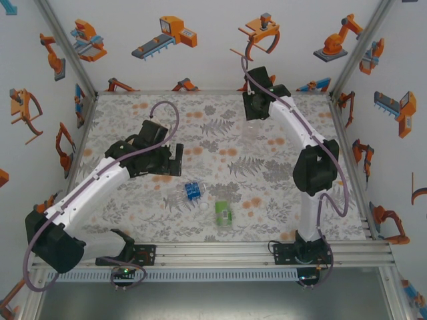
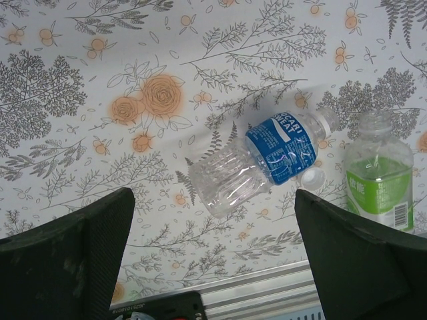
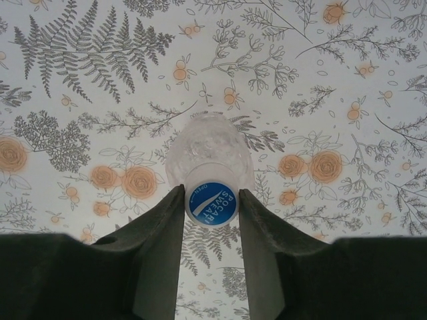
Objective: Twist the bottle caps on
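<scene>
The right gripper (image 3: pixel 211 193) stands over the plain bottle (image 3: pixel 210 150), which is upright at about 1 o'clock on the table (image 1: pixel 133 110) in the top view. Its two fingers flank the bottle's cap (image 3: pixel 212 203) (its top carries a blue printed disc) at 9 and 3 o'clock. They are so close that I cannot tell whether they pinch it or only stand beside it.

The left gripper (image 2: pixel 213 195) hangs with its jaws spread wide, released. In the top view it is at 11 o'clock from the blue-label bottle (image 2: pixel 280 150) and apart from it. That bottle lies on its side, neck toward 2 o'clock in the left wrist view. A loose white cap (image 2: pixel 312 177) lies just beside the label at 4 o'clock, between that bottle and the green-label bottle (image 2: pixel 379 180), whose neck is open.
</scene>
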You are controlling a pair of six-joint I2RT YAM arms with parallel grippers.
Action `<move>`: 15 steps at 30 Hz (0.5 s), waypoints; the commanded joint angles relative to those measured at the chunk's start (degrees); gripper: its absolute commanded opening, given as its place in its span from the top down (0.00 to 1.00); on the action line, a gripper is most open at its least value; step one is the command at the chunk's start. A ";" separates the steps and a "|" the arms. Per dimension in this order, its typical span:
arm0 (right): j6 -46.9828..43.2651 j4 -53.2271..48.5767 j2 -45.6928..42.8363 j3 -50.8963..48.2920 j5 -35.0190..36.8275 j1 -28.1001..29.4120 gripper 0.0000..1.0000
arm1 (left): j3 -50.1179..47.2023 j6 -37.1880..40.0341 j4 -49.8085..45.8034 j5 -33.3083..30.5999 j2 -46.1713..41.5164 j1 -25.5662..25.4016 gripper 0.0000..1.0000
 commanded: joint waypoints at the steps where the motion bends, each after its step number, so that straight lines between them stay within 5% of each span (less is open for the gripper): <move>1: -0.16 -2.50 0.59 0.71 -0.26 -0.19 0.57 | 1.63 -0.72 -0.60 1.28 0.17 0.11 0.03; 15: 0.71 -3.31 -5.30 0.37 -1.40 -0.16 0.48 | 0.31 4.51 2.82 6.84 2.40 0.01 0.03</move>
